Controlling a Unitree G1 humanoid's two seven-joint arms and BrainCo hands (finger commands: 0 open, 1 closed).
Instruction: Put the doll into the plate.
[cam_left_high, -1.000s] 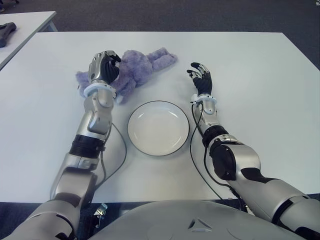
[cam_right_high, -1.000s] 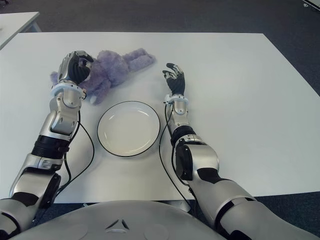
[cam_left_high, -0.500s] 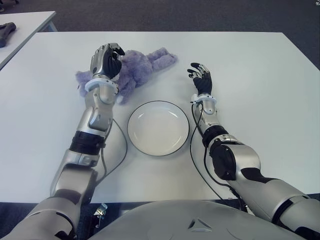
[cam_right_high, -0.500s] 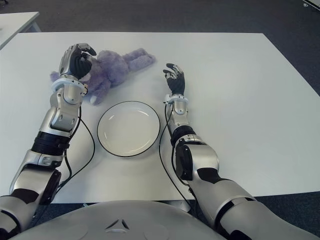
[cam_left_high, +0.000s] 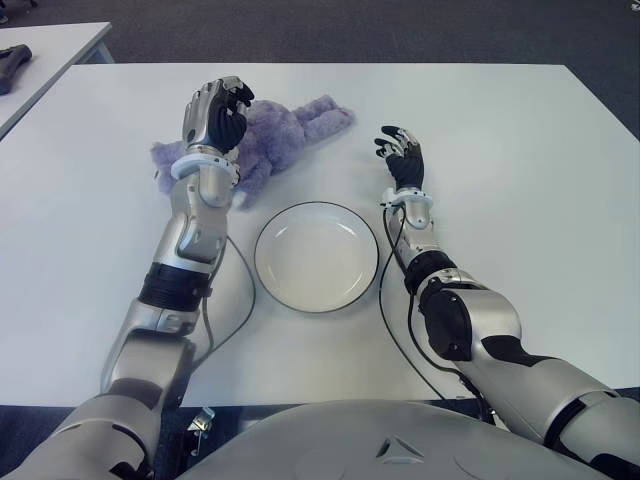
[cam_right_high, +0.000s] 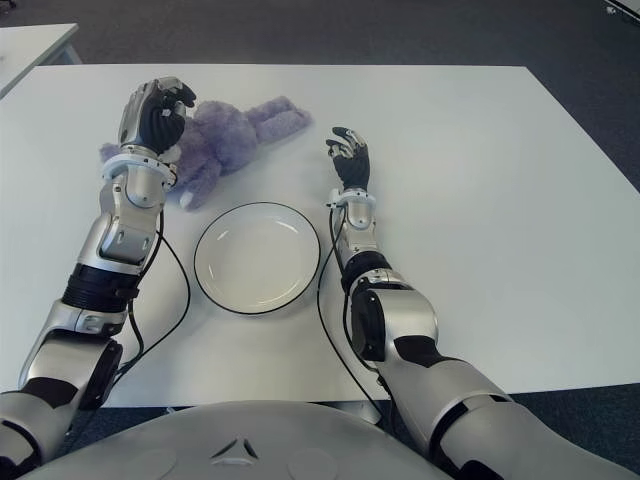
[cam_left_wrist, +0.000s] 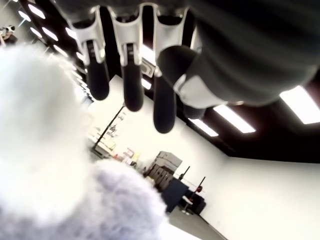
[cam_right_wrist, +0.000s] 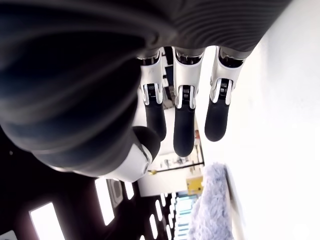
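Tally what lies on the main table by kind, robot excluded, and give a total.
Doll: 1
Plate: 1
Total: 2

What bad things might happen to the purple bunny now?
1. The left hand hovers over the doll with fingers half curled, holding nothing; closing now, it may pinch only fur and drop the doll.
2. The doll lies long and floppy, so it may drape over the rim of the plate instead of landing inside.
3. The right hand, open beside the plate, won't help catch it.
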